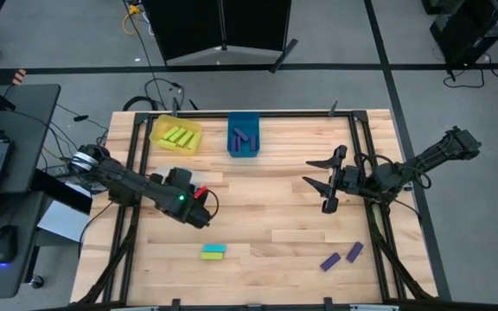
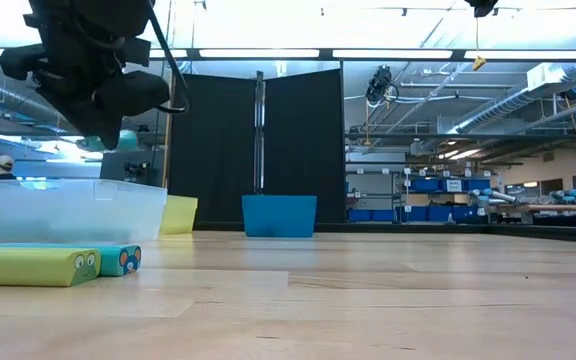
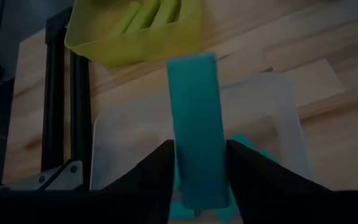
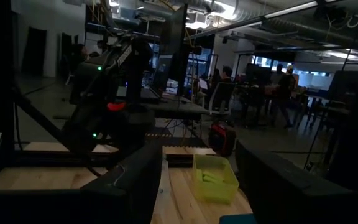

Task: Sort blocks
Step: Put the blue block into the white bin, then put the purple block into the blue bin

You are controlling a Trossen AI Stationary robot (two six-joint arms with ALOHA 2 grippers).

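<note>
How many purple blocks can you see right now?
5: two loose purple blocks on the table at the front right, one beside the other, and three lying crossed in the blue bin at the back. More may be hidden in the bin.

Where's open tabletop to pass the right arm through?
The middle is bare, between the left gripper over the clear bin and the right gripper. Crowded: yellow bin and blue bin at the far edge, purple blocks near-right, yellow-green and teal blocks near-centre.
</note>
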